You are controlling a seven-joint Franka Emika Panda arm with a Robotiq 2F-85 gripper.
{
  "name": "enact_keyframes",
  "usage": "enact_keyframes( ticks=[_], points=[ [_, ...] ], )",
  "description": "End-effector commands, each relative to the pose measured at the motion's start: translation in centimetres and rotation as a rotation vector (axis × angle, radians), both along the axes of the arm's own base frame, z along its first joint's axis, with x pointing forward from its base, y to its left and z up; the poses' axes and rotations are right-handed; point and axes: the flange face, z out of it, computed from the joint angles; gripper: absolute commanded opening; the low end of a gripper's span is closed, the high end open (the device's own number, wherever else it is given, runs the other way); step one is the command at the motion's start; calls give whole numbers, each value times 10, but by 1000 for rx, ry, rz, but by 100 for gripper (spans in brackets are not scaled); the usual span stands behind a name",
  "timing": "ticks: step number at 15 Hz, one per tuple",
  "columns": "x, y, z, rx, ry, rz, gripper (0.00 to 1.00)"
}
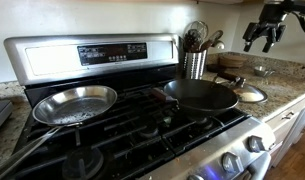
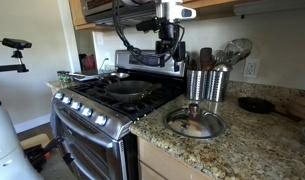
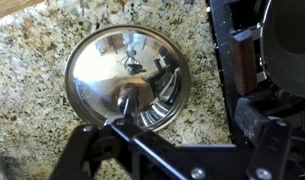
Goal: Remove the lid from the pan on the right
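Wrist view looks straight down on the lid (image 3: pixel 122 80), which lies flat on the speckled granite counter (image 3: pixel 32 40) just beside the stove (image 3: pixel 242 60), its small central knob (image 3: pixel 125 97) pointing up at the camera. It is not on the pan, so by how things lie the removal looks done. The lid is shiny metal all over, so I judge it stiff, fairly weighty for its size, slick to the touch and liable to dent if dropped on stone. The knob is the sensible place to take hold. The rim sits flush on the counter and offers little for the fingers to get under, and the dome would slide out of a pinch. The arm's height cannot be read from this view. In an exterior view the pan (image 1: pixel 200 94) sits uncovered on the right-hand burners, dark interior bare. The lid (image 1: pixel 250 94) lies near it on the counter, a steel pan (image 1: pixel 75 103) sits to the left and a utensil holder (image 1: pixel 195 62) stands behind. There the gripper (image 1: pixel 263 40) hangs well above the counter with its claw spread and nothing in it. In an exterior view from the counter side, the lid (image 2: pixel 194 122) lies in front of the utensil holder (image 2: pixel 204 84), with the gripper (image 2: pixel 170 50) high above the surface.
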Motion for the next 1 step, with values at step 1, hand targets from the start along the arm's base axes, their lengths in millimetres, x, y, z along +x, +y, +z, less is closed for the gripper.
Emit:
enact_keyframes(
  ticks=[1],
  points=[
    [0, 0, 1, 0, 1, 0, 100]
  ],
)
